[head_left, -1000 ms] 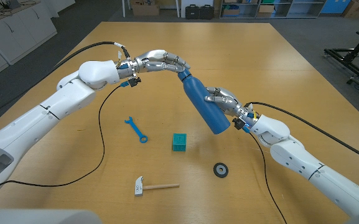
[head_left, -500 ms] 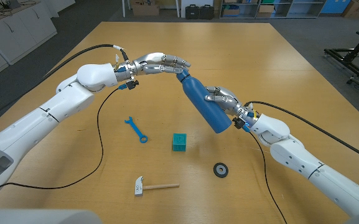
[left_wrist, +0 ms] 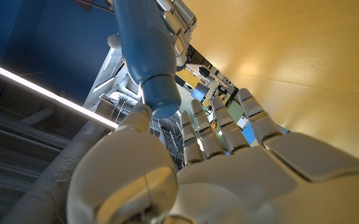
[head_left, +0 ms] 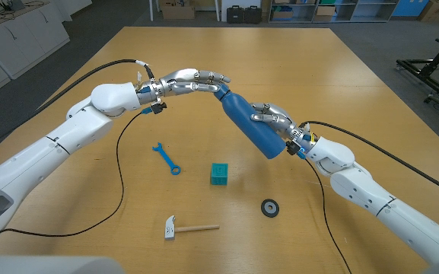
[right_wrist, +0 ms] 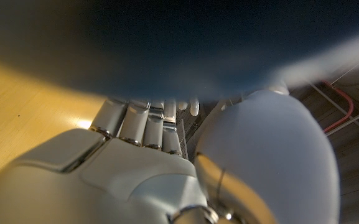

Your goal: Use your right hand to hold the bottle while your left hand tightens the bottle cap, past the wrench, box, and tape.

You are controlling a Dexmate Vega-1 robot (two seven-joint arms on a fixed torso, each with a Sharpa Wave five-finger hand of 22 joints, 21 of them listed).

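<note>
A: What of the bottle (right_wrist: 185, 43) is legible in the right wrist view?
B: Only a dark, blurred mass cut by the frame; the right robot hand (right_wrist: 135, 162) shows its palm side, fingertips hidden behind the bottle.
A: And the cap (head_left: 221, 90)?
B: In the head view, the left robot hand (head_left: 192, 78) covers part of it; whether the fingers press on it cannot be told.

- No text, label, brand, number or sign is showing clearly enough to be read in any view.
- The blue bottle (head_left: 249, 125) is showing a plain surface with no lettering.
- The boxes and cases (head_left: 246, 11) beyond the table's far edge are appearing too small for any marking to be made out.
</note>
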